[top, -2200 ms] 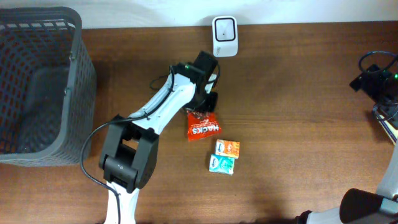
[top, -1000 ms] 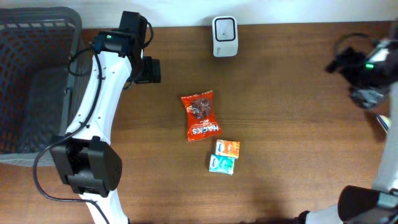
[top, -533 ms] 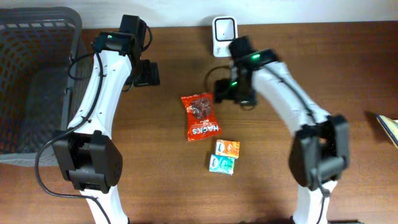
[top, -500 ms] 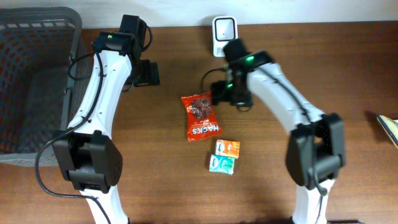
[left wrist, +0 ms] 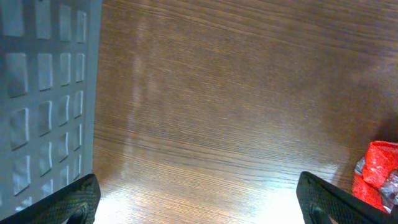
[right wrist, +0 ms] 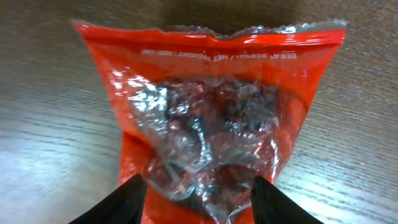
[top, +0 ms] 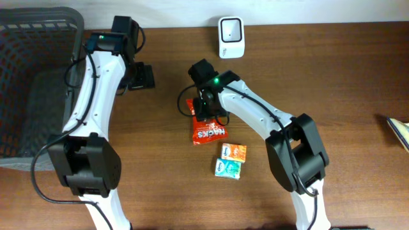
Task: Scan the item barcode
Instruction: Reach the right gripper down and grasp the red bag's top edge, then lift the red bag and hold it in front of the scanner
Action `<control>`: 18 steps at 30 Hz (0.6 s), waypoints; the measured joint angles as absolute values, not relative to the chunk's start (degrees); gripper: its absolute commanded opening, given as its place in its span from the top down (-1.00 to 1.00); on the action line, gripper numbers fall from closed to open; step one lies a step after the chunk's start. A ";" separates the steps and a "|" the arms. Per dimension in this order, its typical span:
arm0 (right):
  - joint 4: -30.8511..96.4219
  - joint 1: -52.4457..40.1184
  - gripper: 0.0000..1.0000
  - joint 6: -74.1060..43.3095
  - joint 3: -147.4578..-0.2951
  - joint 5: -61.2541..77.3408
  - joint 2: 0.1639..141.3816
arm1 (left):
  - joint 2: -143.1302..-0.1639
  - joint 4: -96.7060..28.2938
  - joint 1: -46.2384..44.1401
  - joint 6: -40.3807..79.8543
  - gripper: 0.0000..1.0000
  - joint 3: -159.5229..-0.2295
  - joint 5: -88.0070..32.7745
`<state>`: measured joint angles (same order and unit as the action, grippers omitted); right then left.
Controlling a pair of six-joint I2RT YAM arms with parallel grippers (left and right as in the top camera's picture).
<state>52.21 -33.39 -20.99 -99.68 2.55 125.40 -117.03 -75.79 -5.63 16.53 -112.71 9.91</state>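
The red snack pouch point(right wrist: 205, 93), glossy crinkled film with a clear window, lies flat on the wood-grain table point(top: 332, 96). The right gripper point(right wrist: 199, 194) stands half open astride it; whether it grips the pouch cannot be told. An orange carton point(top: 234, 152) and a teal carton point(top: 228, 168) lie at 5 o'clock from the pouch, and the white scanner point(top: 230, 37) stands at 12 o'clock. The left gripper point(left wrist: 199, 199), at 10 o'clock, is fully spread and empty beside the grey mesh basket point(left wrist: 43, 93).

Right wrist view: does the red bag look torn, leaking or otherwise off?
Nothing stands out. The bag lies flat on the table, its crimped edge whole, contents inside the clear window, nothing spilled around it. The right end effector sits over it, jaws apart.
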 measured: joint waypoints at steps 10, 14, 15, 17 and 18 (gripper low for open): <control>52.31 -33.39 0.10 -21.04 -99.68 1.52 127.04 | -117.03 -75.85 -5.43 16.56 -0.98 -112.68 9.91; 50.81 -33.39 0.31 -21.15 -98.63 1.52 127.04 | -117.03 -75.88 -5.43 16.56 -0.98 -112.71 9.91; 50.43 -33.39 0.42 -21.21 -98.24 1.50 127.04 | -117.03 -75.90 -5.43 16.56 -0.98 -112.68 9.89; 50.26 -33.39 0.58 -21.30 -98.02 1.52 126.98 | -117.03 -75.90 -5.43 16.56 -0.98 -112.71 9.91; 50.26 -33.39 0.75 -21.39 -98.02 1.50 126.91 | -117.03 -75.92 -5.43 16.56 -0.98 -112.68 9.91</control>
<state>50.26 -33.39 -21.39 -98.02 1.50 126.91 -117.03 -75.92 -5.43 16.56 -112.68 9.91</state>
